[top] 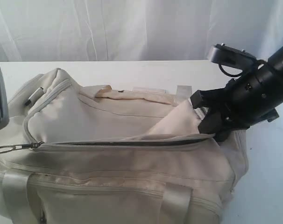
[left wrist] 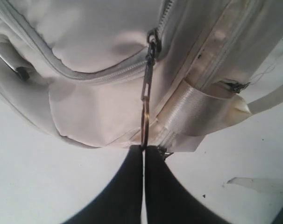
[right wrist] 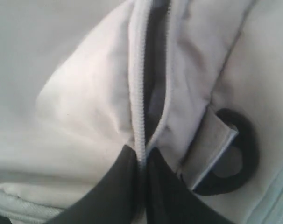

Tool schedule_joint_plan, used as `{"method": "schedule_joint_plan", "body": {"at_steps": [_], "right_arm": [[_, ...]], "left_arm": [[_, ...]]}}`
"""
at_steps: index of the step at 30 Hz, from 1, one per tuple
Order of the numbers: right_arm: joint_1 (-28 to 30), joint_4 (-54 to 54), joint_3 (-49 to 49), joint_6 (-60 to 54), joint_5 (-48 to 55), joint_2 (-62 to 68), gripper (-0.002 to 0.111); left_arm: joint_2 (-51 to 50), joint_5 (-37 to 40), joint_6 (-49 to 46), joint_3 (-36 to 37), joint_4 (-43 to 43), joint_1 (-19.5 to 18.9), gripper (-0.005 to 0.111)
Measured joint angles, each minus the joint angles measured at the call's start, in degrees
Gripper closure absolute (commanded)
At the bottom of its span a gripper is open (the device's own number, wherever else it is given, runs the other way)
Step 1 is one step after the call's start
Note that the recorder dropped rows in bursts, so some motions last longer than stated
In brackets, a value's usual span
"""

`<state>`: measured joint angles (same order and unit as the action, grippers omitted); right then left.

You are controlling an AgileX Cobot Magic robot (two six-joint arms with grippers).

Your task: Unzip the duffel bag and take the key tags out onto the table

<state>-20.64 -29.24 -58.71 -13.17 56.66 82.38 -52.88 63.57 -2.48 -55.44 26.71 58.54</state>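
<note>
The cream duffel bag lies across the white table, its top zipper parted into a long dark slit. My left gripper is shut on the metal ring of the zipper pull, drawn taut off the bag's left end. At the bag's right end, my right gripper is shut on the fabric edge beside the zipper track, with its tip pinching the cloth. A black D-ring sits next to it. The key tags are hidden.
A satin webbing strap wraps the bag's end near the left gripper. The bag's webbing straps run down its front. A white curtain backs the table. Bare tabletop shows to the right of the bag.
</note>
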Motion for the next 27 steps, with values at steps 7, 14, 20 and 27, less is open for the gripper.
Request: {"method": "schedule_joint_plan", "body": {"at_steps": [7, 14, 20, 27], "right_arm": [[0.63, -12.91, 0.00, -24.82, -1.45, -1.01, 0.051], [0.77, -14.79, -2.56, -32.11, -2.39, -6.98, 0.046], [-3.40, -24.38, -4.37, -46.59, 0.07, -11.77, 0.046], [-19.77, -27.25, -4.49, -55.40, -8.15, -9.81, 0.046]], "left_arm": [[0.26, -0.55, 0.35, 0.43, -1.07, 0.00, 0.107], [0.52, -1.50, 0.35, 0.43, -3.44, 0.00, 0.107], [0.52, -1.85, 0.82, 0.43, -3.44, 0.00, 0.107], [0.52, -2.86, 5.17, 0.43, -3.33, 0.00, 0.107]]}}
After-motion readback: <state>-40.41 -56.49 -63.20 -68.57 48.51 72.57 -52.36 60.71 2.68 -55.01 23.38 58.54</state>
